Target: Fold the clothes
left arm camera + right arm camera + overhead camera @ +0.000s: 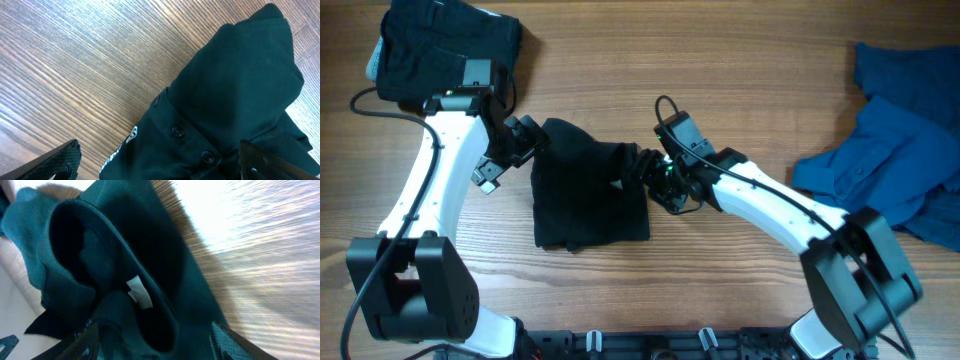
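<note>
Right of the black shirt (590, 195), the blue clothes (910, 150) run off the overhead edge. At the shirt's right end, the right gripper (646, 170) has its tips hidden in folds. The table (265, 255) beyond the shirt is blurred.

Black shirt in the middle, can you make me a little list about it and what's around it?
black shirt: folded, mid-table, buttons showing
left gripper: open, at the shirt's upper left edge
right gripper: open, cloth bunched between its fingers
black pile: far left corner
blue clothes: right side, rumpled
</note>
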`<action>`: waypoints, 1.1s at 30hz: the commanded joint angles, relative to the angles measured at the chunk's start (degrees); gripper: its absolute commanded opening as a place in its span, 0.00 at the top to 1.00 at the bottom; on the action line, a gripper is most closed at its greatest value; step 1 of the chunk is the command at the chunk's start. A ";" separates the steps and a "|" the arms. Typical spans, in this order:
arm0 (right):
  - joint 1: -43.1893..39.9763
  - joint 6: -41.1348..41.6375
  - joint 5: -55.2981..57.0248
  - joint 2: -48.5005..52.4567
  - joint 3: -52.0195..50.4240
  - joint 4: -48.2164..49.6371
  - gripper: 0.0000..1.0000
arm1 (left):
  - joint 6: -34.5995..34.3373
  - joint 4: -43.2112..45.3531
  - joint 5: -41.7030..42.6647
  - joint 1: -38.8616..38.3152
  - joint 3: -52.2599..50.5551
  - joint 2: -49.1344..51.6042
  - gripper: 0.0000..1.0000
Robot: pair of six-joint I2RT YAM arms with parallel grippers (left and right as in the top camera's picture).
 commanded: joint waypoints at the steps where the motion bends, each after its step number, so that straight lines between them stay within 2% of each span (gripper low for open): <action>1: -0.02 1.36 -3.76 2.95 0.52 1.40 0.34 | 0.92 0.33 0.44 -0.20 -0.44 0.35 0.00; 14: -0.02 6.10 -4.35 7.54 0.52 6.71 0.49 | 0.94 0.48 0.44 -0.20 -0.44 0.35 0.00; 20: -0.02 6.27 -4.83 7.74 0.52 7.69 0.71 | 0.94 0.55 0.44 -0.20 -0.44 0.35 0.00; 25: -0.02 5.92 -4.81 7.74 0.52 6.25 0.96 | 0.94 0.55 0.44 -0.20 -0.44 0.35 0.00; 33: -0.02 5.55 -1.42 7.19 0.55 1.38 0.96 | 0.98 0.50 0.42 -0.20 -0.44 0.35 0.00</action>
